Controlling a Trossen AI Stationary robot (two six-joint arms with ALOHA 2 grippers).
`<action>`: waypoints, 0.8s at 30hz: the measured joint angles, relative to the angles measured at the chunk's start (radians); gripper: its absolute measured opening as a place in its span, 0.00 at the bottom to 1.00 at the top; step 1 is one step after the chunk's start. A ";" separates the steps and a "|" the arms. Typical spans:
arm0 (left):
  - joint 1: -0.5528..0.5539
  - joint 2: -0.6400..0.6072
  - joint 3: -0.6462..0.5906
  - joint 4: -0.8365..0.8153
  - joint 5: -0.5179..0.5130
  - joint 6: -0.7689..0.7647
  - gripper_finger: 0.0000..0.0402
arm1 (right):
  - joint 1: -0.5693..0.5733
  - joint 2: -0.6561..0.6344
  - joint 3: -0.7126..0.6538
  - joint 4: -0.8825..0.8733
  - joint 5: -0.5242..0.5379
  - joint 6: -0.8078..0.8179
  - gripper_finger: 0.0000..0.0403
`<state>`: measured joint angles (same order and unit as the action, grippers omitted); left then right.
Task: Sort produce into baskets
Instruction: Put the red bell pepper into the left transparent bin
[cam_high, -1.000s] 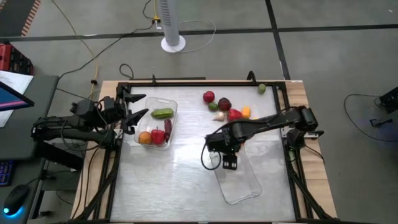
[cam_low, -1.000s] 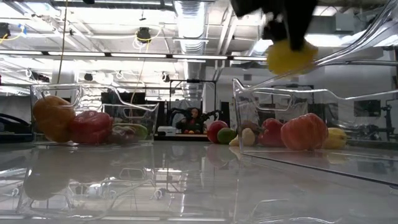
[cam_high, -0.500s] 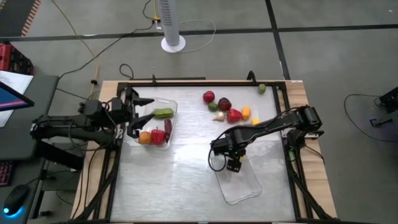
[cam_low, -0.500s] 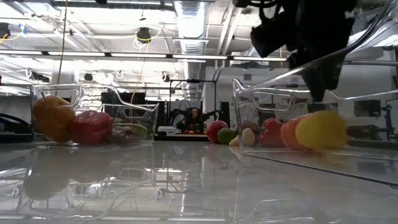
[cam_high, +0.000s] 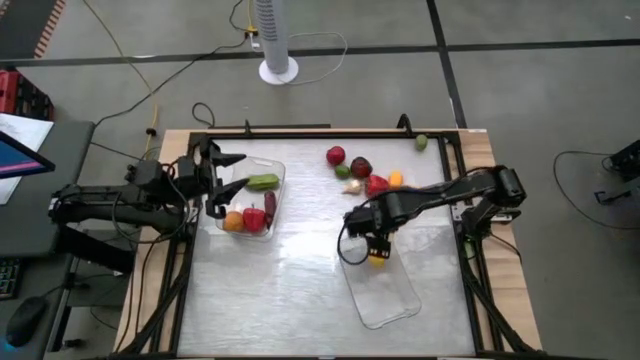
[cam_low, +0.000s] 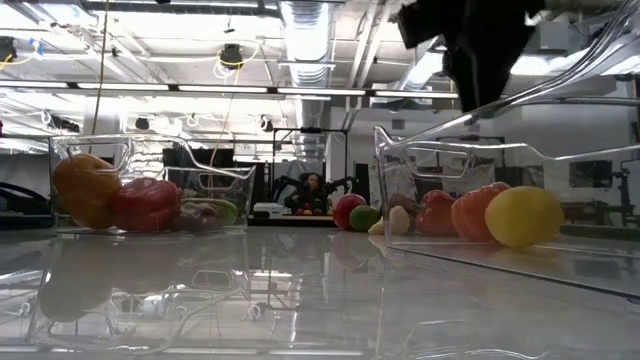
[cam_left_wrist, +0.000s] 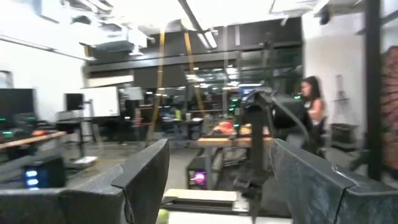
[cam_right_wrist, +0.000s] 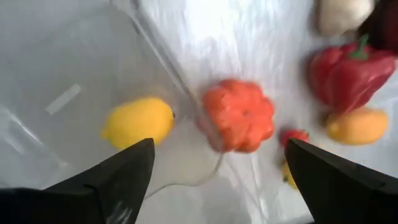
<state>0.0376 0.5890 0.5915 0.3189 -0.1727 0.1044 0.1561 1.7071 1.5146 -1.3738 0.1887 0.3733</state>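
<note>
A yellow lemon (cam_high: 378, 257) lies on the floor of the right clear tray (cam_high: 395, 300), near the tray's far end. It also shows in the right wrist view (cam_right_wrist: 138, 121) and the low view (cam_low: 522, 215). My right gripper (cam_high: 371, 240) hangs open and empty just above it (cam_right_wrist: 217, 180). My left gripper (cam_high: 228, 173) is open and empty over the left end of the left clear tray (cam_high: 278, 172), which holds a green piece (cam_high: 262, 181), an orange one (cam_high: 232, 221), a red one (cam_high: 254, 218) and a maroon one (cam_high: 270, 203).
Loose produce lies on the table beyond the right tray: an orange-red ribbed piece (cam_right_wrist: 239, 123), a red pepper (cam_right_wrist: 348, 71), an orange piece (cam_right_wrist: 357, 124), a pale garlic (cam_high: 352, 186), a maroon piece (cam_high: 360, 166) and a red one (cam_high: 335, 155). A green piece (cam_high: 421, 142) sits at the far right.
My right gripper has let go of the yellow lemon, which dropped to the right tray's floor and has come to rest there. The gripper has then moved level a little toward the far edge. My left gripper has shifted a little toward the left tray.
</note>
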 joint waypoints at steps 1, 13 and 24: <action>0.000 0.000 0.000 0.000 -0.018 0.009 0.66 | -0.020 -0.012 0.000 0.009 0.014 -0.020 0.96; 0.000 0.027 0.000 0.002 -0.051 0.039 0.66 | -0.346 -0.081 -0.126 0.368 0.138 -0.357 0.95; 0.000 0.027 0.000 -0.008 -0.052 0.065 0.66 | -0.435 0.104 -0.142 0.283 0.126 -0.445 0.99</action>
<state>0.0380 0.6155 0.5915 0.3112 -0.2249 0.1699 -0.2787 1.8109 1.3731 -1.0911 0.3147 -0.0713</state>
